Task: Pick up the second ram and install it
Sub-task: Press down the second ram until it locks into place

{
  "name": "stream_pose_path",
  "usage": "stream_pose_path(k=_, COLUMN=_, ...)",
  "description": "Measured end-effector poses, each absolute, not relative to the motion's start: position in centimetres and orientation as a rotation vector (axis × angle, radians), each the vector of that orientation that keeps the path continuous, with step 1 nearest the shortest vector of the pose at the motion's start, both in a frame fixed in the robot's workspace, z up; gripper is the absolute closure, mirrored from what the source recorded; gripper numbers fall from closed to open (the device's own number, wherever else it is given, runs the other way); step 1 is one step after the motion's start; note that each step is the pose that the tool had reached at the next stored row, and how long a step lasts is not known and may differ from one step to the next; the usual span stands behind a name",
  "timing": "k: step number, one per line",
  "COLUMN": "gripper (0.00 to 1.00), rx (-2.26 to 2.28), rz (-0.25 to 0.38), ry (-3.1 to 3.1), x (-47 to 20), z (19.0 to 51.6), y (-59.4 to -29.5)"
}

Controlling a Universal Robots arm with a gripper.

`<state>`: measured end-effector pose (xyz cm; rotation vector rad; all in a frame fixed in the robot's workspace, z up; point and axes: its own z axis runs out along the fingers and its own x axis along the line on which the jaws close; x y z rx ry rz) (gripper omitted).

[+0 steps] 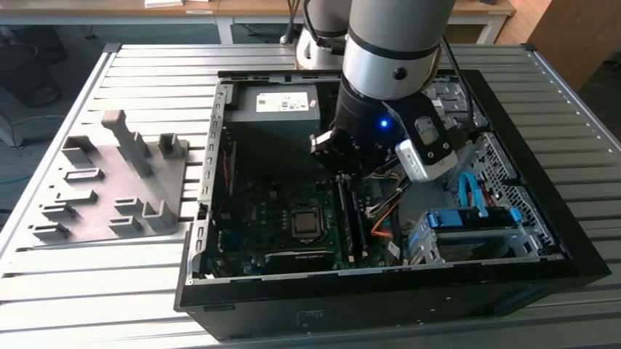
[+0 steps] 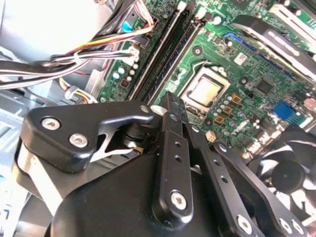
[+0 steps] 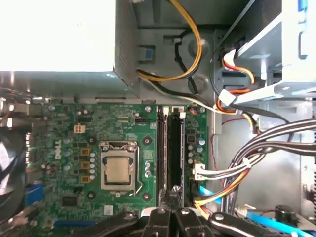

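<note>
My gripper (image 2: pixel 170 101) hangs low inside the open computer case (image 1: pixel 543 240), and its black fingers (image 3: pixel 163 219) are shut tip to tip with nothing visible between them. Directly under the tips run the two long memory slots (image 2: pixel 165 54) of the green motherboard (image 3: pixel 74 163), beside the processor socket (image 3: pixel 117 170). A dark narrow stick, the second ram (image 3: pixel 175 153), stands on edge in the slot nearer the socket, in line with the fingertips. I cannot tell whether the tips touch its near end. In the exterior view the gripper (image 1: pixel 342 169) sits just above the slots (image 1: pixel 350 218).
Bundles of coloured cables (image 3: pixel 247 168) lie close beside the slots. A fan (image 2: pixel 291 173) sits beyond the socket. The power supply (image 1: pixel 276 109) fills the case's far end and a blue drive cage (image 1: pixel 470 222) its corner. A grey slotted holder block (image 1: pixel 116 182) rests on the table at the exterior view's left.
</note>
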<state>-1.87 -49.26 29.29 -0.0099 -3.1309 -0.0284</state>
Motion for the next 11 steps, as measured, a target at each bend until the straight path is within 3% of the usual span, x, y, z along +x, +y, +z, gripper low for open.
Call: stream_pose_path(k=11, gripper=0.90, rx=-0.010, rz=-0.029, ry=-3.131, x=-1.87, z=29.34, y=-49.26)
